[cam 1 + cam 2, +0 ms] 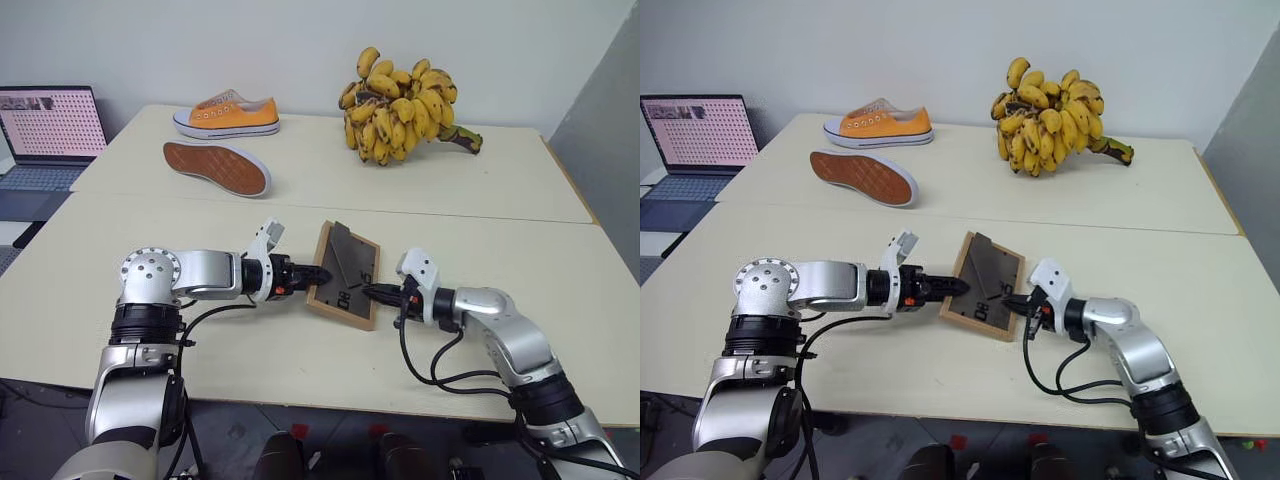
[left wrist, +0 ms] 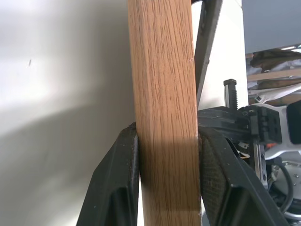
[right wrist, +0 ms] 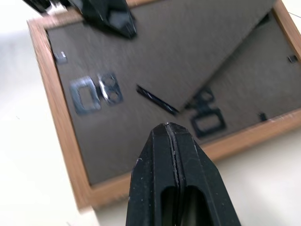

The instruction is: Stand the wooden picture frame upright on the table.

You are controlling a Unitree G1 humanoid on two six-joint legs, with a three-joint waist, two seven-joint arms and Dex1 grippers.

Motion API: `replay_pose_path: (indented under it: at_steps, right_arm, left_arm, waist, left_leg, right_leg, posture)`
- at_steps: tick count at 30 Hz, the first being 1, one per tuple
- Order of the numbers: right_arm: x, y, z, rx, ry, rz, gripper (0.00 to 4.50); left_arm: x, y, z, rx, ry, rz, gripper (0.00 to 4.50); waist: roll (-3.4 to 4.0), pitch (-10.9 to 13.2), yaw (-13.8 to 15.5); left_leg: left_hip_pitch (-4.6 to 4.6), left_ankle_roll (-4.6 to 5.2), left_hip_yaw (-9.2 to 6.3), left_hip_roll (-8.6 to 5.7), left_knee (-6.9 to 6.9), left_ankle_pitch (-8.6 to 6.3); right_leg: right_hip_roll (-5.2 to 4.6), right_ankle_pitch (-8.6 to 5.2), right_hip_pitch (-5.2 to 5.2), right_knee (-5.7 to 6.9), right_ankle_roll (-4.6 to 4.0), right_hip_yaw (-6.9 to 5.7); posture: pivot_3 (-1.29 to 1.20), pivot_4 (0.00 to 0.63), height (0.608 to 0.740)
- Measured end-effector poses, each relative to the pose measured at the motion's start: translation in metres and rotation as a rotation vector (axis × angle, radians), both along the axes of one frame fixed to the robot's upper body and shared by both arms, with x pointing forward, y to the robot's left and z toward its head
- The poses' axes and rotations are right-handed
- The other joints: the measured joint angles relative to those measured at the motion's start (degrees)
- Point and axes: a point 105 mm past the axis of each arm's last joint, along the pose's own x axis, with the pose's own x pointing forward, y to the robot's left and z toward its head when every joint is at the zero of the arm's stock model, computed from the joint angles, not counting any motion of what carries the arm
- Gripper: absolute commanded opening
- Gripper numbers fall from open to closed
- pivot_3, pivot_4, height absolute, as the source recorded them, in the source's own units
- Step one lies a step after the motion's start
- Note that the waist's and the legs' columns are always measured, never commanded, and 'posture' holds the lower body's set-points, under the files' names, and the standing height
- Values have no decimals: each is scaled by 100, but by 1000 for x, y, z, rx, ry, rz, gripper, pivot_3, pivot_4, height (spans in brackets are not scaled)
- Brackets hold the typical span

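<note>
The left gripper (image 1: 318, 274) clamped its black fingers (image 2: 117, 188) on the wooden edge of the picture frame (image 1: 345, 273), holding it tilted, dark back up, over the near part of the table (image 1: 300, 215). The right gripper (image 1: 372, 293), fingers pressed together and empty, touched the frame's opposite edge. Two orange shoes (image 1: 225, 115) and bananas (image 1: 400, 105) lay well beyond.

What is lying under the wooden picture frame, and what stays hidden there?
The wooden picture frame has its dark back facing up, tilted, with the left pincer shut on its edge. Under it, the cream table is visible. The front with its picture faces down and is covered.
</note>
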Motion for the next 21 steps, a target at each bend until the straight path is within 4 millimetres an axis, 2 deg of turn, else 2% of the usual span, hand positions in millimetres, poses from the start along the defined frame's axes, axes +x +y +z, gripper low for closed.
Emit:
replay_pose_path:
  at_steps: [4, 6, 9, 12, 13, 15, 17, 21]
  right_arm:
    - [6, -24, 4, -24, -17, -53, 0]
    - [11, -45, 11, -41, -30, -103, 0]
    - [17, -60, 26, -35, -65, -138, 0]
    - [29, -69, 67, -13, -171, -160, 0]
    - [31, -70, 80, 5, -202, -165, 0]
    - [31, -61, 112, 72, -246, -158, 347]
    - [26, -48, 132, 131, -263, -124, 699]
    - [9, -19, 162, 236, -279, -44, 1725]
  left_arm:
    - [15, 14, 18, 31, -129, 65, 1300]
    - [23, 22, 33, 44, -228, 92, 1300]
    - [27, 24, 46, 41, -313, 89, 1300]
    - [23, 17, 61, 92, -464, 24, 1300]
    - [21, 15, 66, 88, -496, 6, 1300]
    - [16, 10, 75, 84, -577, -39, 1300]
    - [11, 5, 79, 67, -611, -84, 1300]
    - [-2, -7, 89, 33, -669, -175, 1300]
  waist:
    - [3, 2, -1]
    - [4, 3, 0]
    - [5, 5, -1]
    - [12, 14, -9]
    - [12, 14, -6]
    - [14, 16, -10]
    - [14, 16, -7]
    - [14, 16, -1]
  left_leg:
    - [-6, 0, -1, 0, -3, 0]
    - [-16, 0, -1, 0, -2, 0]
    - [-21, 0, -1, 0, -3, 0]
    - [-38, -7, 5, 0, -4, 4]
    - [-37, -18, 1, 2, -8, 10]
    - [-38, -19, -1, 2, -19, 11]
    - [-40, -19, -5, 2, -22, 11]
    - [-45, -19, -9, 1, -22, 11]
  right_leg:
    - [0, 0, -6, -4, 0, -1]
    - [-1, 0, -7, -14, 0, -3]
    - [-2, 0, -10, -21, -1, -4]
    - [-3, 1, -30, -17, -1, -1]
    - [-3, 1, -29, -18, -2, -5]
    - [-3, -1, -34, -16, -4, -7]
    - [-2, -2, -34, -17, -7, -8]
    - [-3, -3, -33, -19, -8, -8]
  posture:
    - [0, 150, 740]
    - [0, 150, 740]
    - [0, 150, 740]
    - [0, 150, 740]
    - [0, 150, 740]
    - [0, 150, 740]
    - [0, 150, 740]
    - [0, 150, 740]
